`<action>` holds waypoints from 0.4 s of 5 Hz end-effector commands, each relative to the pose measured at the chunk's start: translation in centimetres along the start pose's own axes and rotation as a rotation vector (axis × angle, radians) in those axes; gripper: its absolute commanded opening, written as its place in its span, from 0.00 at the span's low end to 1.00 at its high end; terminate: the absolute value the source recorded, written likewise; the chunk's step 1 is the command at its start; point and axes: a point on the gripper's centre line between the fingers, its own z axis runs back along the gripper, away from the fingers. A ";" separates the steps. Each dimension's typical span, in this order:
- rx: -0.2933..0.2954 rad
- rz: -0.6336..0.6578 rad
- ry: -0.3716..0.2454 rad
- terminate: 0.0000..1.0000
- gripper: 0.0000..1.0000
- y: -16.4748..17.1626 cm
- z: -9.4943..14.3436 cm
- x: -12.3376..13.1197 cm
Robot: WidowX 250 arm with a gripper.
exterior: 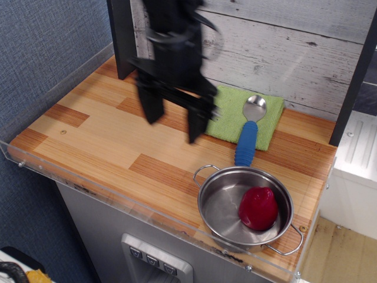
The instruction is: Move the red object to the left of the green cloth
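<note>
— Biggest first? Wooden table (106, 141), striped planks, clear guard along the front edge, pale board wall behind.

— Then the arm?

— Black, blurred, hanging over the middle of the table. Gripper (174, 121) pointing down, two fingers apart with bare wood showing between them, clamped on nothing. Right finger tip just in front of the left edge of the green cloth (232, 112); hard to say if touching.

— And the steel pot (219, 207)?

— At the front right corner, upright, two wire handles, well apart from the gripper.

— The cloth?

— Flat near the back wall, right of the gripper.

— On top of it?

— Spoon (250, 127): metal bowl resting on the cloth, blue handle running forward off the cloth's front edge toward the pot.

— Smallest?

— The red object (257, 207), glossy, lying inside the pot against its right side, nowhere near the cloth's left side.
</note>
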 end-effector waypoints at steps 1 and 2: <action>0.031 -0.032 -0.030 0.00 1.00 -4.1 -0.1 2.2; 0.003 -0.065 -0.036 0.00 1.00 -5.8 -0.8 2.0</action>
